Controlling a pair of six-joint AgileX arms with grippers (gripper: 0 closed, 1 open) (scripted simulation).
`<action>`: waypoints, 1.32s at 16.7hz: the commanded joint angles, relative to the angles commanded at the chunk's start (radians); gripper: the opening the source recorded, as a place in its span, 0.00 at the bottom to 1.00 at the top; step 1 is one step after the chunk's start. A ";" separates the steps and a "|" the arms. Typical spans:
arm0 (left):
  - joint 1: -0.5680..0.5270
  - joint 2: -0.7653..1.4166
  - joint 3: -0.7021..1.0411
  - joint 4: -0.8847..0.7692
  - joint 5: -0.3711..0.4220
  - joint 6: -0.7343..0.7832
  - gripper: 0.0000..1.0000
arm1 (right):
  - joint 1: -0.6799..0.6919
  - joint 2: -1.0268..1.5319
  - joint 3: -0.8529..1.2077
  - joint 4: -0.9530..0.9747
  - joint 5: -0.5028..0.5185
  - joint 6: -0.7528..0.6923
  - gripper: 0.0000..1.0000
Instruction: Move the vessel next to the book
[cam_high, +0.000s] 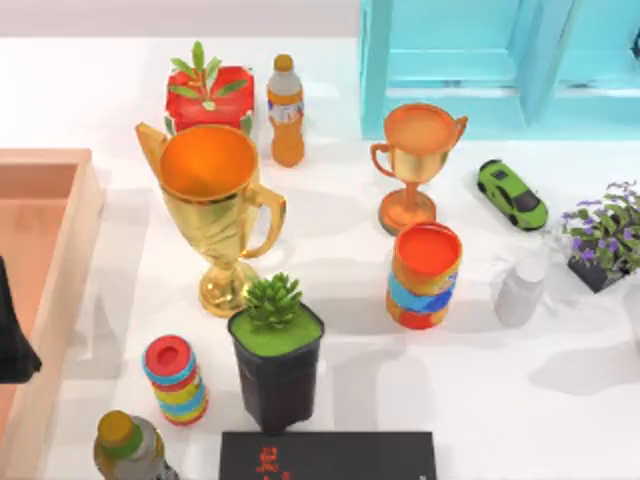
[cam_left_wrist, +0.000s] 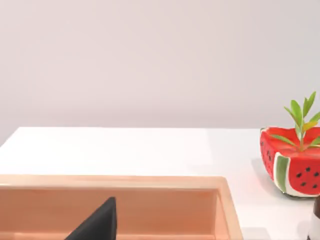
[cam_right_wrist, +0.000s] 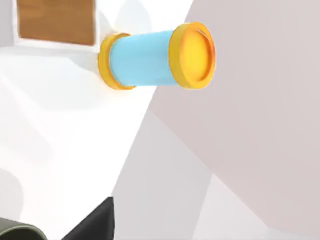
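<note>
Vessel (cam_high: 520, 291) upright on counter (cam_high: 480, 400) beside striped can (cam_high: 423, 275), well apart from book (cam_high: 328, 456) at near edge. Left jaws (cam_high: 12, 340) over wooden tray (cam_high: 60, 300); state of both jaws: cannot tell.

red characters on black book (cam_high: 328, 455), illegible
</note>
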 joint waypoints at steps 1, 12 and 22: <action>0.000 0.000 0.000 0.000 0.000 0.000 1.00 | -0.020 0.036 0.044 -0.030 0.005 -0.104 1.00; 0.000 0.000 0.000 0.000 0.000 0.000 1.00 | -0.240 0.421 0.351 -0.351 -0.040 -0.767 1.00; 0.000 0.000 0.000 0.000 0.000 0.000 1.00 | -0.394 0.728 0.399 -0.608 -0.070 -1.189 1.00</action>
